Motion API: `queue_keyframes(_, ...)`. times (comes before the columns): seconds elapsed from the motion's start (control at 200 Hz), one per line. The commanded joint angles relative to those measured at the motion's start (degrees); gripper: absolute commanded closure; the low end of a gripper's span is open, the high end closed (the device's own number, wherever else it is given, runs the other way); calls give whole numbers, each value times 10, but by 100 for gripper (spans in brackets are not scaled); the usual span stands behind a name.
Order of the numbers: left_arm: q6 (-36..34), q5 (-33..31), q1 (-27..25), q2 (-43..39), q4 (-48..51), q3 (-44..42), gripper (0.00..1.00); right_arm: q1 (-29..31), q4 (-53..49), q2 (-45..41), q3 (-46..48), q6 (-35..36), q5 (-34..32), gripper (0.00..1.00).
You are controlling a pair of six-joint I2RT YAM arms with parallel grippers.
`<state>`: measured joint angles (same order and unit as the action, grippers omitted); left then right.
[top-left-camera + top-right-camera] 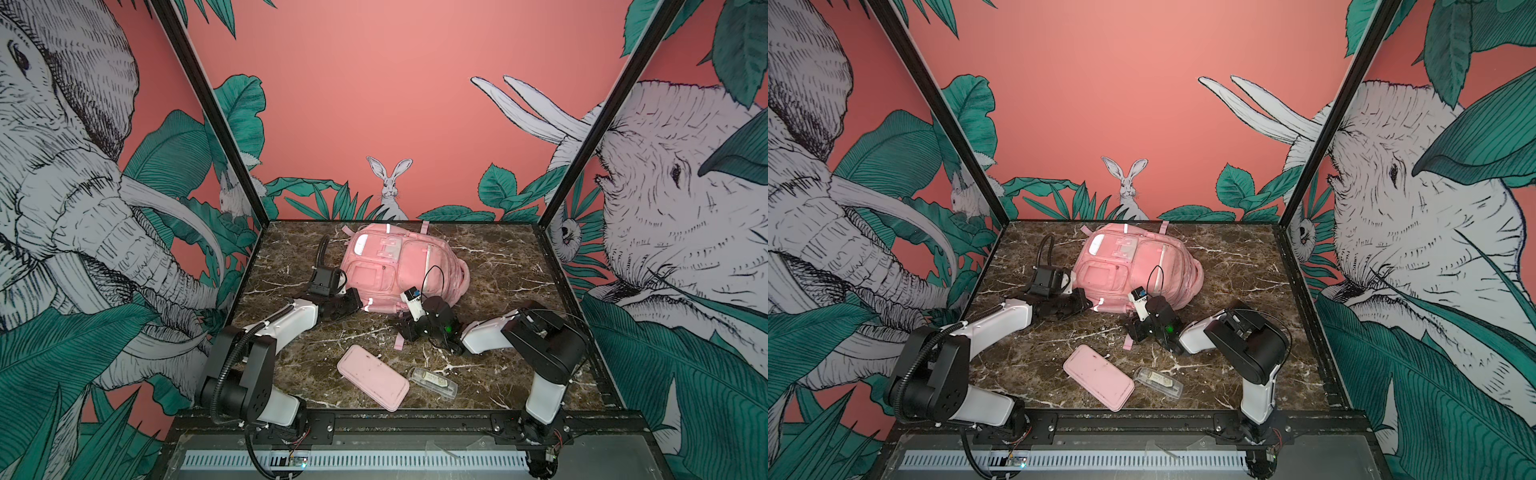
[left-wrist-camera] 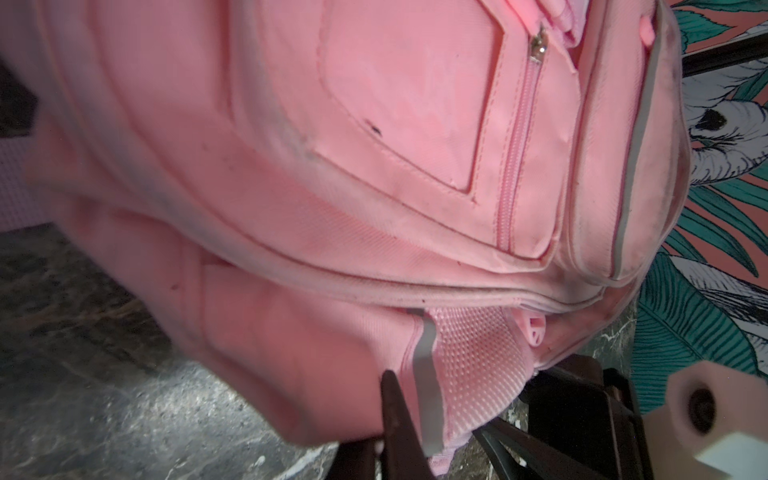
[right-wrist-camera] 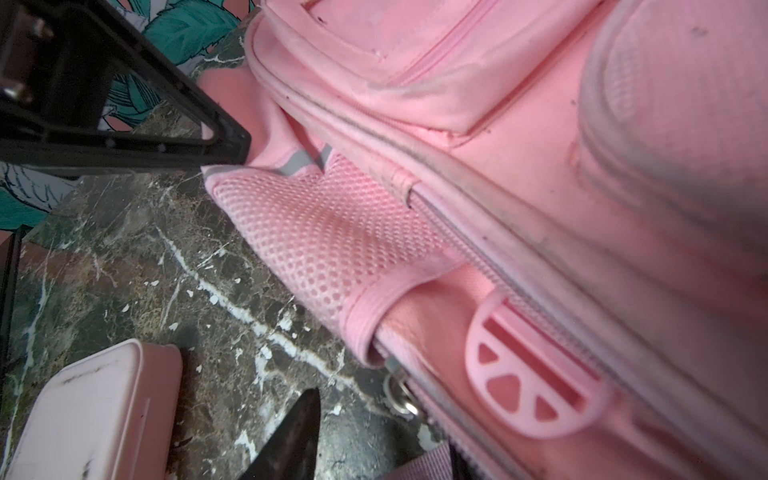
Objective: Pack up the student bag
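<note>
The pink student bag (image 1: 395, 262) (image 1: 1125, 266) lies on its back at the rear middle of the marble table in both top views. My left gripper (image 1: 356, 305) (image 2: 419, 415) is shut on the bag's near left corner, pinching the mesh side pocket (image 2: 473, 357) by its grey strip. My right gripper (image 1: 405, 328) (image 3: 380, 432) sits low at the bag's near edge. Its jaws stand open around bare marble and a bit of pink strap. Just ahead of them are a metal zipper ring (image 3: 399, 395) and a round pink pull tab (image 3: 536, 374) in the open main zipper.
A flat pink pencil pouch (image 1: 372, 376) (image 3: 91, 411) lies near the front edge, with a clear plastic case (image 1: 432, 382) beside it on the right. A loose pink strap (image 1: 399, 340) trails on the table under the right gripper. Cage posts stand at both rear corners.
</note>
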<state>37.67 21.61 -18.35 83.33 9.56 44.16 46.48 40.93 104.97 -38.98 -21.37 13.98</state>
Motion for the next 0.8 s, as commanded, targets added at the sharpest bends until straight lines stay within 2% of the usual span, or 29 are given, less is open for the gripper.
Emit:
queue_keyframes(0.0,-9,8,-4,-33,6,17,93,2,67,7,9,6,-11,54)
queue_keyframes(0.795,-12,4,-3,-34,8,12,93,-2,66,14,11,1,-16,83)
